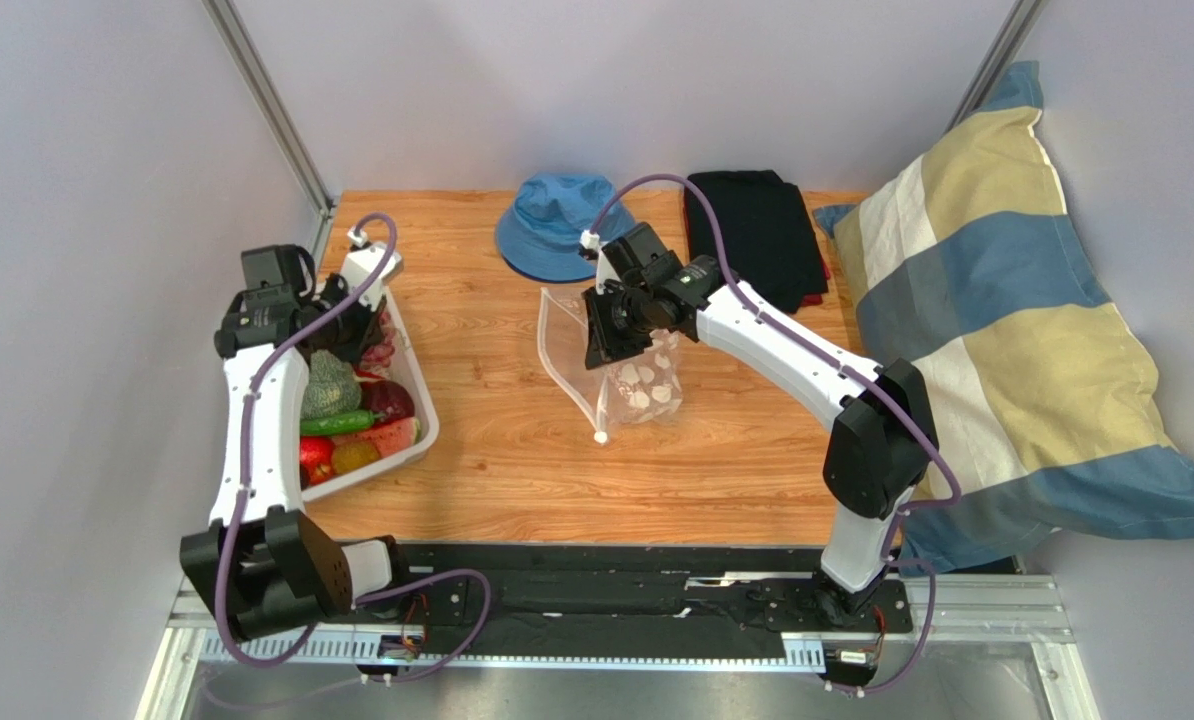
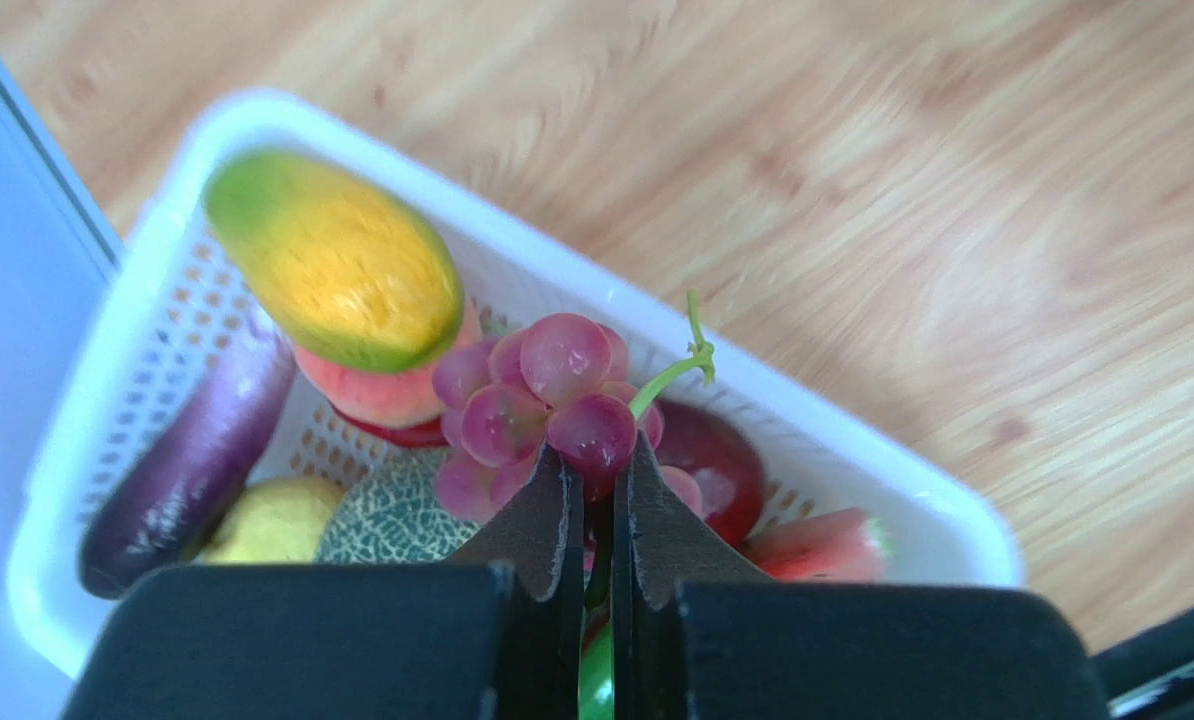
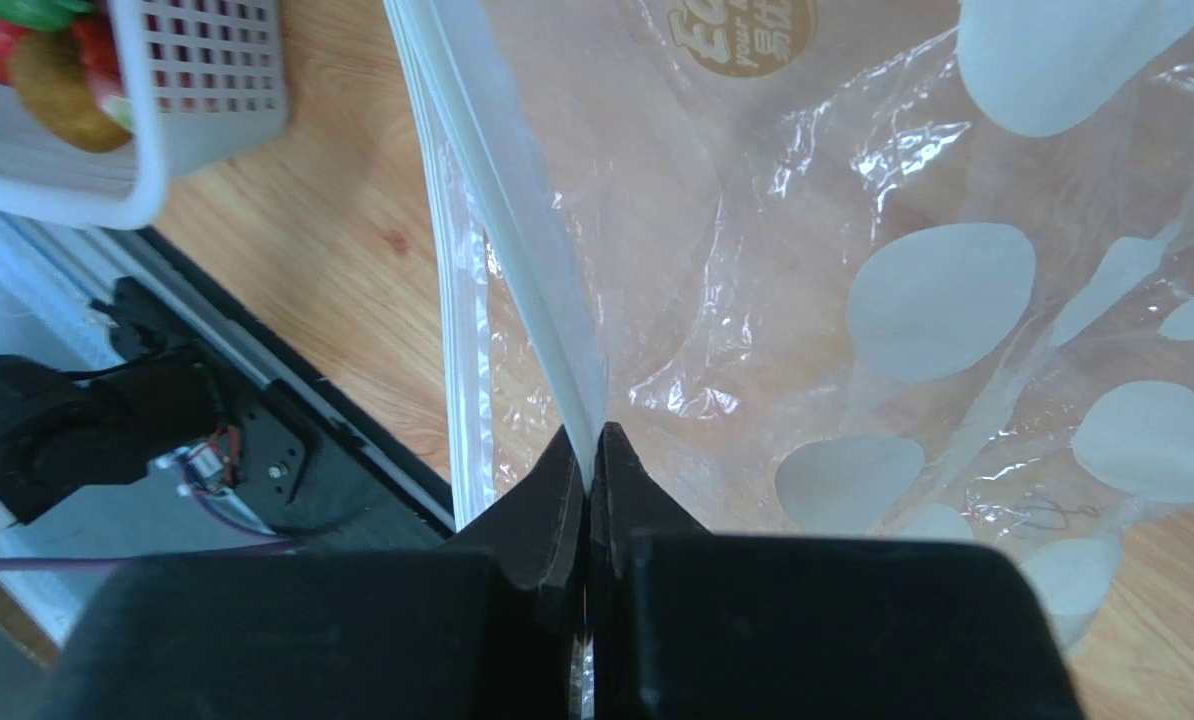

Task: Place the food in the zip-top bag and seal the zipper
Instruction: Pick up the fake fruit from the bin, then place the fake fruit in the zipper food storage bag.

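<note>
— At the left edge of the table (image 1: 483, 465), what sits there?
— Basket (image 1: 426, 413), white mesh, holding the food: a yellow-green fruit (image 2: 333, 263), a ribbed melon (image 2: 393, 518), a dark red fruit (image 2: 716, 465) and a watermelon slice (image 2: 821, 548).
— And the left claw (image 2: 600, 477)?
— Above the basket, fingers nearly together, pinching the grapes (image 2: 536, 398) at the bunch's top, beside the stem. Whether the bunch touches the fruit under it, I cannot tell.
— Mid-table?
— Bag (image 1: 629, 368), clear with white dots, well apart from the basket. Its top is raised and its lower part seems to rest on the wood.
— What holds it up?
— Right claw (image 3: 591, 450), fingers pressed tight on the zipper (image 3: 506, 240); the white strip runs straight into the tips.
— Further right?
— Hat (image 1: 558, 225) and black cloth (image 1: 761, 233) side by side at the far edge, behind the bag. Striped pillow (image 1: 1009, 300) along the right edge.
</note>
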`<state>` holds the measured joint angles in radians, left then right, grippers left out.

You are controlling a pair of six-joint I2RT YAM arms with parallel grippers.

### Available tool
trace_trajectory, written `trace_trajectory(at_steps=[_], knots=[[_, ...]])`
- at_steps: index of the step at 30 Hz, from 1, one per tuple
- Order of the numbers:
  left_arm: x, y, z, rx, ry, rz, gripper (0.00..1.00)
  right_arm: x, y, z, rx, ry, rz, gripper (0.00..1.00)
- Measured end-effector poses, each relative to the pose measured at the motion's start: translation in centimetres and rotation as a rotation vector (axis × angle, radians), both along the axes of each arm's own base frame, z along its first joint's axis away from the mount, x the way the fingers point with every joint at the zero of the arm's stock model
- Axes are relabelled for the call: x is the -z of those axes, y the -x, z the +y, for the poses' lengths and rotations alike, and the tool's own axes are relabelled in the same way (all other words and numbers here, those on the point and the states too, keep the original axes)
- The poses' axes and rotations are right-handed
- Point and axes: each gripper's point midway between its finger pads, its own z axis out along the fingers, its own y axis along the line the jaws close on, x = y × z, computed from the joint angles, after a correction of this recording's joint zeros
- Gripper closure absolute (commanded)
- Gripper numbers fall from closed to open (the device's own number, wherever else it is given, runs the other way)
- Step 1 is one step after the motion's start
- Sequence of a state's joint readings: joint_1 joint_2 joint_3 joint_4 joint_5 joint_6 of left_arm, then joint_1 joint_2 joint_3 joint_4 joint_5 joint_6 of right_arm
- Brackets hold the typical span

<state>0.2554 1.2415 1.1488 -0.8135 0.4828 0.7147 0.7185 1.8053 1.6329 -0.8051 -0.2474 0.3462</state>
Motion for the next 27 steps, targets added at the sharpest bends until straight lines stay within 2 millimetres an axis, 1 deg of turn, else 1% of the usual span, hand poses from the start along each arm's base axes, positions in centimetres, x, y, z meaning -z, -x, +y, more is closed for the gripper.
trace_trajectory(at_steps=[2, 5, 8, 11, 13, 15, 17, 19, 20, 23, 24, 27], knots=[[-3.3, 0.2, -1.1, 0.011, 0.053, -0.056, 1.0, -0.7, 0.1, 0.7, -0.008, -0.051, 0.011, 1.0], [-8.3, 0.9, -3.1, 0.035, 0.142, -0.138, 1.0, -1.5, 0.3, 1.5, -0.017, -0.11, 0.029, 1.0], [-13.1, 2.2, -6.3, 0.098, 0.244, -0.211, 1.0, -2.1, 0.5, 2.1, -0.024, -0.153, 0.054, 1.0], [-16.7, 3.7, -9.7, 0.174, 0.364, -0.24, 1.0, -2.5, 0.9, 2.6, -0.031, -0.187, 0.075, 1.0], [-18.2, 4.6, -11.9, 0.218, 0.447, -0.235, 1.0, -2.8, 1.0, 2.9, -0.034, -0.205, 0.088, 1.0], [-18.8, 5.3, -13.8, 0.256, 0.512, -0.211, 1.0, -3.0, 1.2, 3.1, -0.036, -0.224, 0.1, 1.0], [-19.0, 5.8, -15.6, 0.294, 0.558, -0.184, 1.0, -3.3, 1.3, 3.4, -0.042, -0.244, 0.112, 1.0], [-18.5, 6.4, -17.5, 0.334, 0.602, -0.142, 1.0, -3.7, 1.6, 3.7, -0.048, -0.266, 0.131, 1.0], [-18.2, 6.5, -18.1, 0.343, 0.616, -0.125, 1.0, -3.9, 1.7, 3.9, -0.05, -0.276, 0.138, 1.0], [-16.6, 6.6, -19.8, 0.344, 0.66, -0.058, 1.0, -4.5, 2.1, 4.4, -0.06, -0.318, 0.165, 1.0], [-16.0, 6.4, -19.9, 0.335, 0.664, -0.046, 1.0, -4.8, 2.2, 4.6, -0.064, -0.332, 0.174, 1.0], [-13.6, 5.7, -20.2, 0.286, 0.666, 0.007, 1.0, -5.5, 2.5, 5.1, -0.074, -0.368, 0.196, 1.0]])
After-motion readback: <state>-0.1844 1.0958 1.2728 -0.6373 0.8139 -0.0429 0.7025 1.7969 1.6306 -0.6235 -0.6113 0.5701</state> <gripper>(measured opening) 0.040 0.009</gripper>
